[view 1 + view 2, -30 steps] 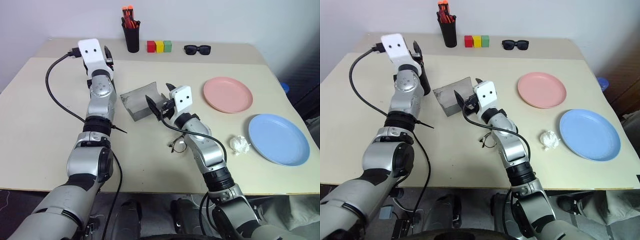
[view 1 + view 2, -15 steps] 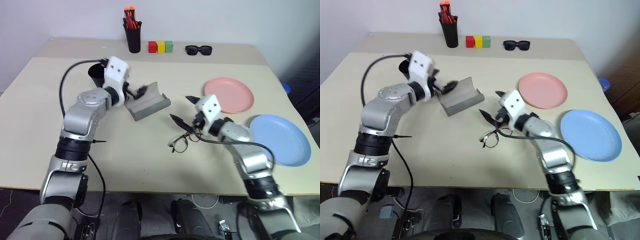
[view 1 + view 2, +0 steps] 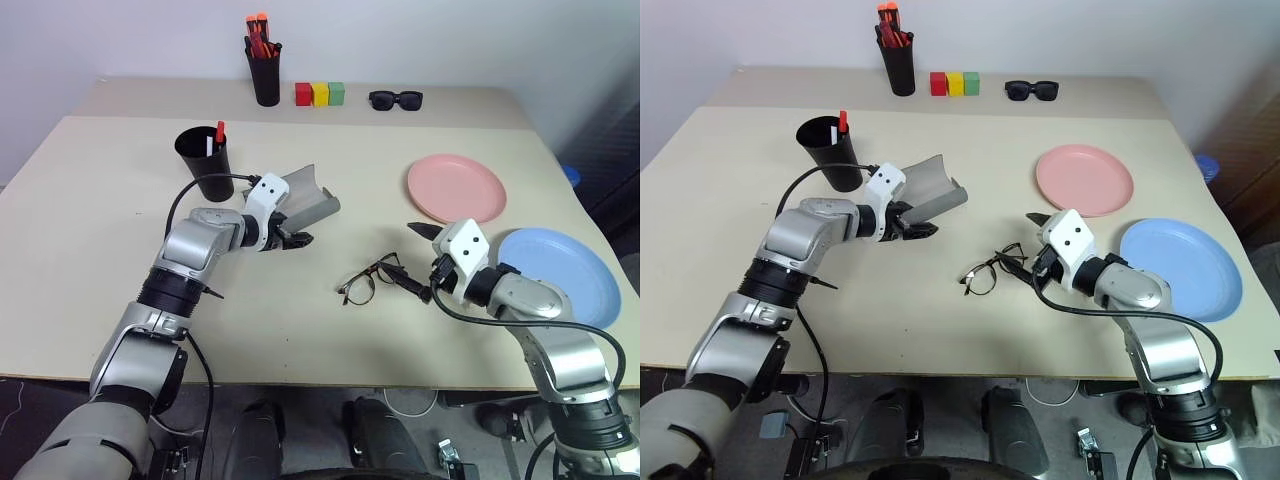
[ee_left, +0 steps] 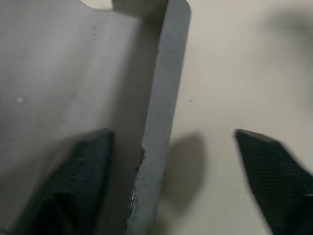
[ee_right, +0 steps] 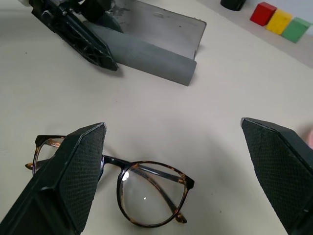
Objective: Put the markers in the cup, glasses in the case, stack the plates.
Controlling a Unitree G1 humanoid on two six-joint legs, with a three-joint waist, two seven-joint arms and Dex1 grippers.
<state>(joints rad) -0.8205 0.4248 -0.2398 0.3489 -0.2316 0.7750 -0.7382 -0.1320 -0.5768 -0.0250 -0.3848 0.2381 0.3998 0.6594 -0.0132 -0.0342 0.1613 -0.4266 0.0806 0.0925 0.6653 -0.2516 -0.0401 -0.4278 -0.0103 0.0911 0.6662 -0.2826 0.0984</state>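
Note:
A red-capped marker (image 3: 219,133) stands in the black cup (image 3: 204,165). To its right lies the grey case (image 3: 303,197), lid up. My left gripper (image 3: 289,241) is open and straddles the case's near wall (image 4: 156,127): one finger (image 4: 73,181) sits inside, the other (image 4: 274,171) over the table. The tortoiseshell glasses (image 3: 368,280) lie on the table in front of the case. My right gripper (image 5: 172,126) is wide open just right of the glasses (image 5: 127,183), pointing at them. The pink plate (image 3: 455,188) and the blue plate (image 3: 565,270) lie apart at the right.
Along the back edge stand a black pen holder with red-orange pens (image 3: 265,70), three coloured blocks (image 3: 319,93) and black sunglasses (image 3: 395,98). The table (image 3: 90,240) is bare at the left and along its front.
My left gripper came down from above the cup to the case's near wall, uncovering the cup. My right gripper drew back from the case to the right of the glasses.

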